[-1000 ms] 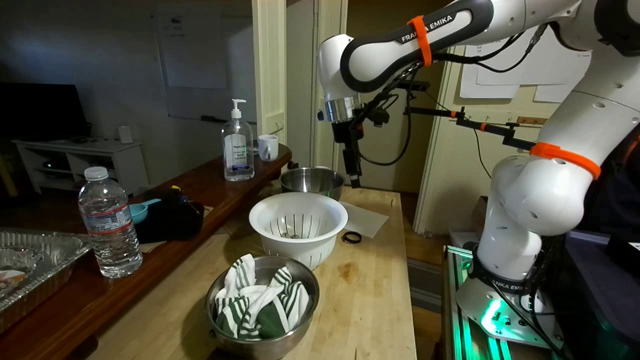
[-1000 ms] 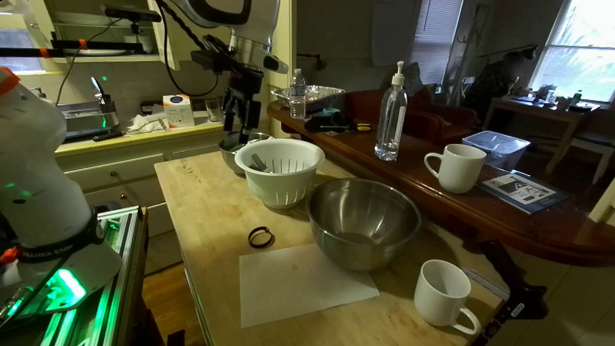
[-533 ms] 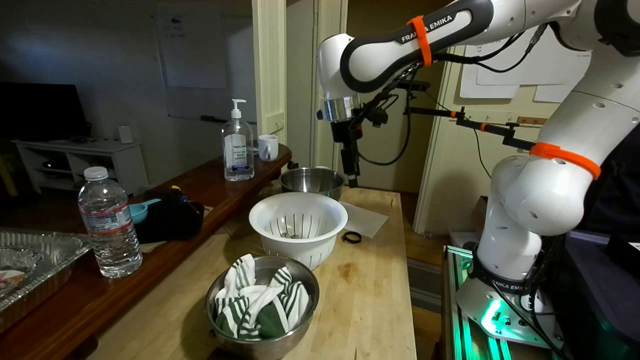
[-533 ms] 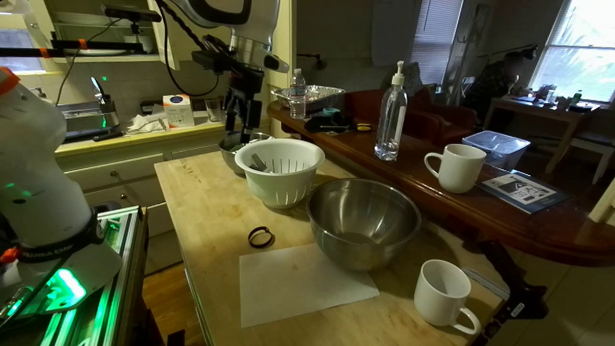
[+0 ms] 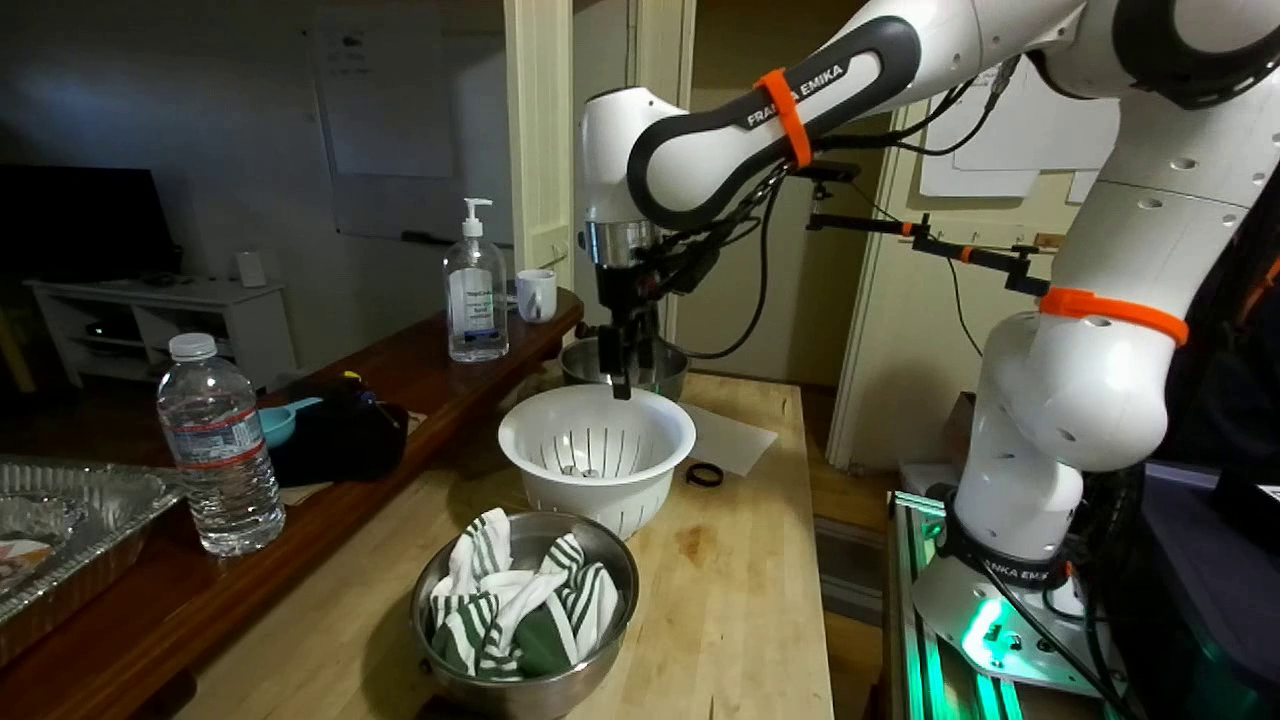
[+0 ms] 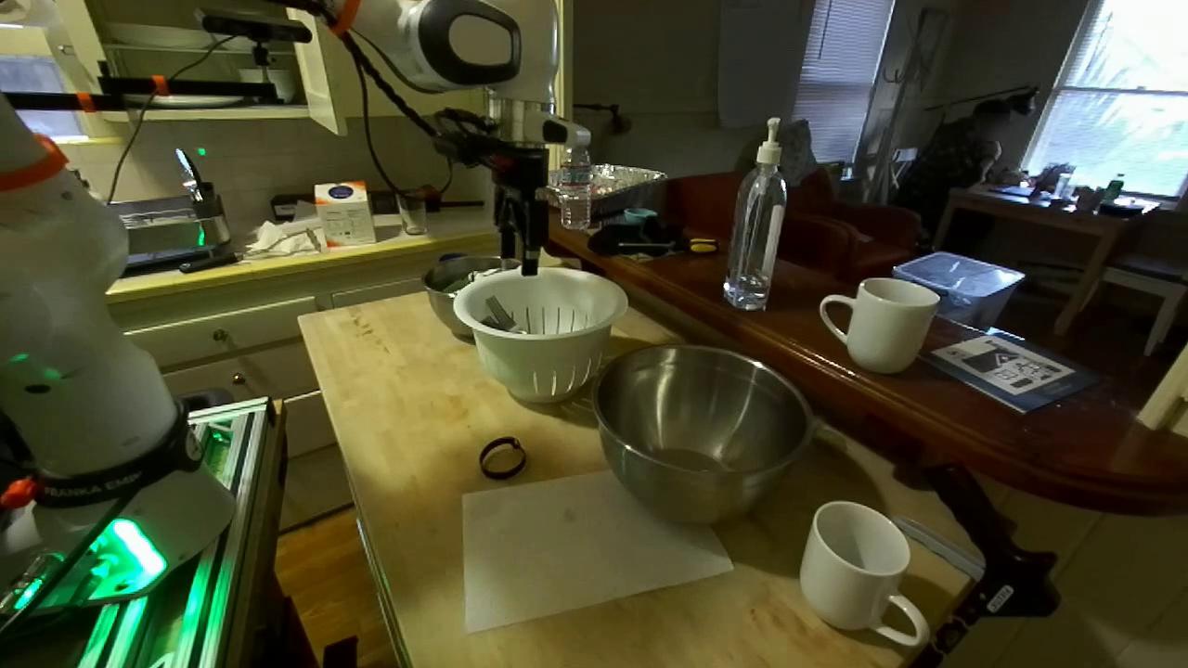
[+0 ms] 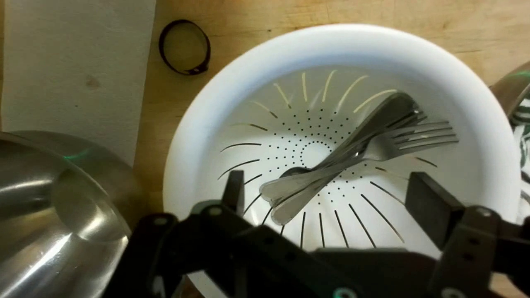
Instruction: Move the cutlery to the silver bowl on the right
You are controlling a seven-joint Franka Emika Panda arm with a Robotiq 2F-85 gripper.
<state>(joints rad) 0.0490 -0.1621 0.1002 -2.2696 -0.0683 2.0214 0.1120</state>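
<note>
The cutlery (image 7: 331,165) is a crossed pile of forks and what looks like a spoon inside the white ribbed bowl (image 7: 194,140). It also shows in an exterior view (image 6: 501,317). The white bowl stands mid-table in both exterior views (image 5: 615,510) (image 6: 538,366). The silver bowl (image 6: 687,482) is round, shiny and empty beside it; in the wrist view it is at lower left (image 7: 95,227). My gripper (image 7: 333,192) is open and empty above the white bowl, fingers wide apart. In an exterior view the gripper (image 5: 620,385) partly hides the silver bowl (image 5: 668,372).
A steel bowl (image 5: 600,665) with a green-and-white striped cloth stands on the white bowl's far side from the silver bowl. A black ring (image 6: 503,459) and white sheet (image 6: 575,557) lie on the table. A mug (image 6: 849,566) and a raised wooden ledge (image 6: 780,348) are nearby.
My gripper has moved over the white bowl, leftward in one view and rightward in another, and turned slightly. The bowls and cutlery have not moved.
</note>
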